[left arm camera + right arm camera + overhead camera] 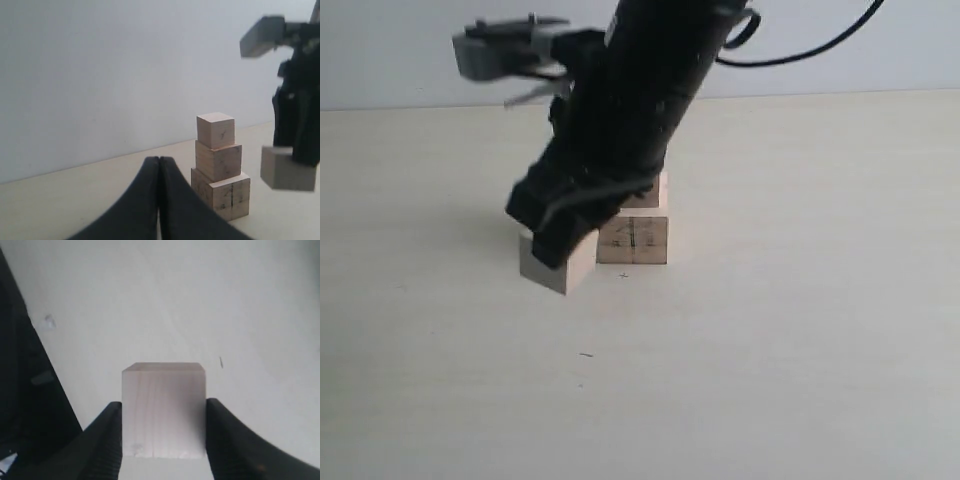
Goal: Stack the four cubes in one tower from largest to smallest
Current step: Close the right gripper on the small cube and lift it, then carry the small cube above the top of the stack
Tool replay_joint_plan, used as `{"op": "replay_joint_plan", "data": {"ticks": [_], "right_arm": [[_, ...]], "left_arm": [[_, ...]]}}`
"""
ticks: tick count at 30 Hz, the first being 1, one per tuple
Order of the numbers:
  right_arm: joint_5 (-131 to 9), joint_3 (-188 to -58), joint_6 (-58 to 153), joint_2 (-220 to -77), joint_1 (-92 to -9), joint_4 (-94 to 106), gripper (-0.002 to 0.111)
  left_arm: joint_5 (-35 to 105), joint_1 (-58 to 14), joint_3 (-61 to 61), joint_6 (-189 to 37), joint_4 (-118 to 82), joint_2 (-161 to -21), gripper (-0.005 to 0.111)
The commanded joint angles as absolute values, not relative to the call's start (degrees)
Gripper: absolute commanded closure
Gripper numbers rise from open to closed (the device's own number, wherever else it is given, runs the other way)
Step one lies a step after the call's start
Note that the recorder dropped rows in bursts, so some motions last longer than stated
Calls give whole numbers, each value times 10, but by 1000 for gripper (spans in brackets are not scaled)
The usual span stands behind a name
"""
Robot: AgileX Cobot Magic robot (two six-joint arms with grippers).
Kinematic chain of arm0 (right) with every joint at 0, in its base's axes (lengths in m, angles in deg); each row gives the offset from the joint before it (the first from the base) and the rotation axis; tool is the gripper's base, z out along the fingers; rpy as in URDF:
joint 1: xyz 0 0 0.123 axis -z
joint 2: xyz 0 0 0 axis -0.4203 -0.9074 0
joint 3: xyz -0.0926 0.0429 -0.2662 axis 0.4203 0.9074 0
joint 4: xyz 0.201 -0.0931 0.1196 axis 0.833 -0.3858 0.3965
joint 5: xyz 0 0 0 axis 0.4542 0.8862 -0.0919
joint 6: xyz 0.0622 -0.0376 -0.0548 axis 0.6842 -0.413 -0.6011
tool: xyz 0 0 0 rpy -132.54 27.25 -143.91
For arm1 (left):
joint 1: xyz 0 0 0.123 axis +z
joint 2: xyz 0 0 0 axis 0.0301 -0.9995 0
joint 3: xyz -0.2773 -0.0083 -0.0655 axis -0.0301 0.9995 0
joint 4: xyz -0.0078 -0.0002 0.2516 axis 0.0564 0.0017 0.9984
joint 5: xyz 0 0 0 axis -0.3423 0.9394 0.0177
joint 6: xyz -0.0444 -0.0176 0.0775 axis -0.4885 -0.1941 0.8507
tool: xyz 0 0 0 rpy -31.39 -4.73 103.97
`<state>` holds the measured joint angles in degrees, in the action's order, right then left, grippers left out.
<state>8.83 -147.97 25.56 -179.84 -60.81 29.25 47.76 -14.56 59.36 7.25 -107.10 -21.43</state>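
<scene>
Gripping the fourth cube [163, 390] in the right gripper [163, 412], pads [107, 440] flat on two opposite faces, well up off the table just beside the three-cube tower [218, 165]. Looks light, stiff, smooth wood; best held mid-face, likely to twist if pinched near an edge. Pinched shut and empty on the left gripper [159, 161], short of the stack. Needs a lift clear above the top cube [215, 129] — small landing face, easy to clip. Open table [800, 330] all round.

The pale tabletop [800, 330] I worked over bore the largest wooden cube [633, 240], dark line on its near face, flat on the surface, with a small dark mark [585, 354] in front.
</scene>
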Motion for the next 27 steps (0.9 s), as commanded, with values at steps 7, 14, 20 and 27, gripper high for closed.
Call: {"op": "replay_joint_plan", "data": {"ticks": [7,14,20,27], "right_arm": [[94,-1654,554,-1779,-609,120,66],[94,-1710,621,-1810,-605,9,66],[94,-1761,664,-1875,-578,29,66],[94,-1794,698,-1923,-527,118,66]], "left_arm": [[476,-61,607,69,-1051,-211,107],[453,-13,607,68,-1048,-211,107],[451,-10,607,69,-1048,-211,107],[451,-10,607,69,-1048,-211,107]]}}
